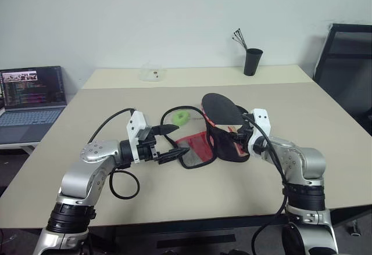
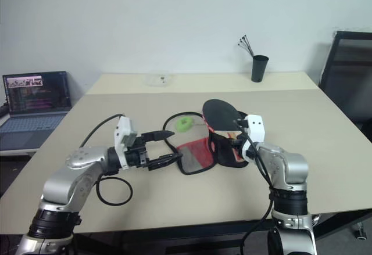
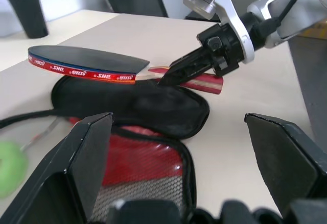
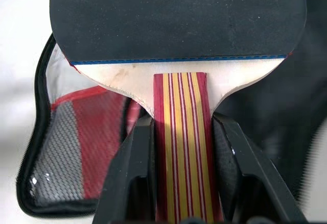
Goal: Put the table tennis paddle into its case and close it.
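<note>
My right gripper (image 4: pixel 181 124) is shut on the striped wooden handle of the table tennis paddle (image 1: pixel 221 108), holding it roughly flat, black rubber face up, just above the case (image 1: pixel 196 150). The case lies open on the table, its black half under the paddle (image 3: pixel 87 60) and its red mesh-pocket flap (image 3: pixel 138 168) spread toward my left arm. At that flap's near edge my left gripper (image 1: pixel 174 140) stands open with nothing between its fingers. The green ring tag (image 1: pixel 182 116) lies on its cord on the flap's far part, beyond the mesh pocket.
A black pen cup (image 1: pixel 253 61) and a small clear dish (image 1: pixel 153 73) stand at the table's far side. An open laptop (image 1: pixel 32 101) sits on a lower desk to the left. A black chair (image 1: pixel 349 63) stands at the far right.
</note>
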Tool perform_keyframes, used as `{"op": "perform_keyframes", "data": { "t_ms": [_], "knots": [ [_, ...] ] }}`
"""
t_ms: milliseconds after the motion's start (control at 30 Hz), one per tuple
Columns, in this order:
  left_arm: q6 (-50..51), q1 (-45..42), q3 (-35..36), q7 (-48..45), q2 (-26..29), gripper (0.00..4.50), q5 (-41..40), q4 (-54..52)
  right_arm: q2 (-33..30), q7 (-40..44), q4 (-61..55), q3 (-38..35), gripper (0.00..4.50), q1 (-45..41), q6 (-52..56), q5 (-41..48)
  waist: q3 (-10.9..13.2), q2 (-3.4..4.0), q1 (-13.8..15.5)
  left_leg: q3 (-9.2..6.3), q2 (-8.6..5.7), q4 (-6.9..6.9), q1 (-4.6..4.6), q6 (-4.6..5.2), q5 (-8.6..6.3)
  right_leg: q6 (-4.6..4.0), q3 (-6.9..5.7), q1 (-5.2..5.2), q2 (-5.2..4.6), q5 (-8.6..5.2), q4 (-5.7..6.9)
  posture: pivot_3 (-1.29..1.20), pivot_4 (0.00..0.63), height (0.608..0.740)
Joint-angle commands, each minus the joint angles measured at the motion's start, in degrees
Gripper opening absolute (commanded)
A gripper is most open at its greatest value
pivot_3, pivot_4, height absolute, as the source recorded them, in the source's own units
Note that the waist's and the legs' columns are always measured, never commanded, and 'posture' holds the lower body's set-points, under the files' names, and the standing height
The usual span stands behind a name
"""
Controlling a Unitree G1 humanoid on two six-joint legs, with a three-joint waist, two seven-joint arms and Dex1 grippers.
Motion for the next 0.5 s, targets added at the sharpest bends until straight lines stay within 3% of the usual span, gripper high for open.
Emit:
{"op": "perform_keyframes", "data": {
  "t_ms": [33, 500],
  "knots": [
    [-0.2, -0.3, 1.2, 0.7, 0.4, 4.5, -0.8, -2.9, 0.4, -1.8, 1.8, 0.5, 1.13, -1.5, -4.9, -1.3, 0.0, 0.0, 0.1, 0.0, -0.01, 0.0, -0.01, 0.0, 0.0, 0.0, 0.0, -0.01, 0.0, 0.0, -0.01, 0.0, 0.15, 0.74],
    [0.2, -0.1, 0.9, 1.6, 0.2, 4.5, -1.1, -3.9, -0.7, -5.2, 13.9, 3.4, 1.13, -2.9, -15.6, -6.5, 0.0, 0.0, 0.0, -0.02, -0.09, -0.03, -0.02, 0.0, 0.0, -0.01, -0.01, -0.05, 0.1, 0.0, 0.0, 0.0, 0.15, 0.74]
  ]
}}
